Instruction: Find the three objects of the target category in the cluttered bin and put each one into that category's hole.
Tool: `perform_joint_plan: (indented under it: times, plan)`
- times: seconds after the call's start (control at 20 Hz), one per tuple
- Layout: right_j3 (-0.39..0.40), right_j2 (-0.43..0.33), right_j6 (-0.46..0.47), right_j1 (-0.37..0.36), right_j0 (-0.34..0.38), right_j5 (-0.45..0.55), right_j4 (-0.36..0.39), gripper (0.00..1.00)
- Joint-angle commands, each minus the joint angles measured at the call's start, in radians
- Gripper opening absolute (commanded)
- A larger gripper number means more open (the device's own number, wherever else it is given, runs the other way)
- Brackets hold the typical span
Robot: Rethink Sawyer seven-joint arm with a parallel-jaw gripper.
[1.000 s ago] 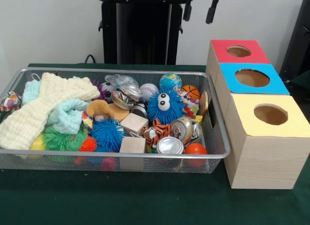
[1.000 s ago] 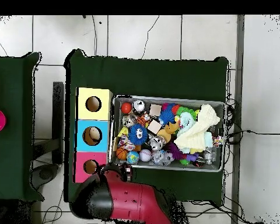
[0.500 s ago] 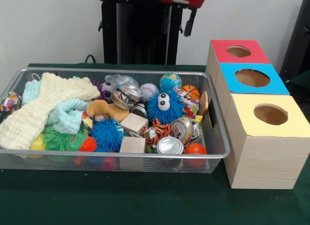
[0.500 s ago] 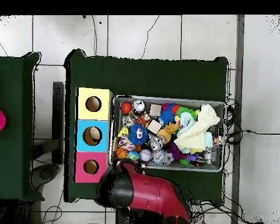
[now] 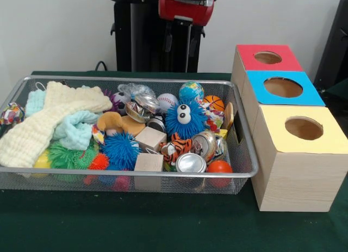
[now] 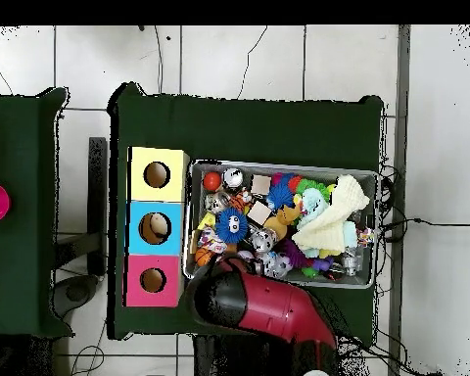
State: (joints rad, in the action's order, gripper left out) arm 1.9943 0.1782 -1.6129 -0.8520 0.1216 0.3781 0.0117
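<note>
- The bin (image 5: pixel 247 173), a shallow silver wire-mesh basket, sat level on the green table, crammed with clutter.
- The tiger-striped toy (image 5: pixel 175 146) lay near the bin's 5 o'clock corner in the front view.
- The tan-orange toy (image 5: pixel 117 123) lay near centre.
- The hole (image 5: pixel 267 57) gaped dark and round in the red-topped box, at the bin's 2 o'clock.

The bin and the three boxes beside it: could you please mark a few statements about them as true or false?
1. The tiger-striped toy lies inside the bin. True.
2. The claw holds a toy. False: it hangs empty above the bin's far side.
3. The red-topped box stands farthest from the front camera. True.
4. The yellow-topped box stands between the other two. False: the blue-topped box does.
</note>
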Motion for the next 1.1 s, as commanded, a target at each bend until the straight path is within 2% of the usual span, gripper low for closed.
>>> perform_joint_plan:
  times: [0.05, 0.55, 0.75, 0.9, 1.1]
  plan:
    - [-0.112, -0.078, -0.132, 0.027, 0.039, 0.024, -0.033, 1.0]
    - [-0.177, -0.083, -0.109, 0.028, 0.062, 0.087, -0.029, 1.0]
    - [-0.206, -0.075, -0.107, 0.059, 0.056, 0.046, -0.006, 1.0]
    - [-0.237, -0.029, -0.158, 0.097, 0.026, 0.023, -0.007, 1.0]
    - [-0.242, -0.025, -0.163, 0.121, 0.036, -0.007, -0.006, 1.0]
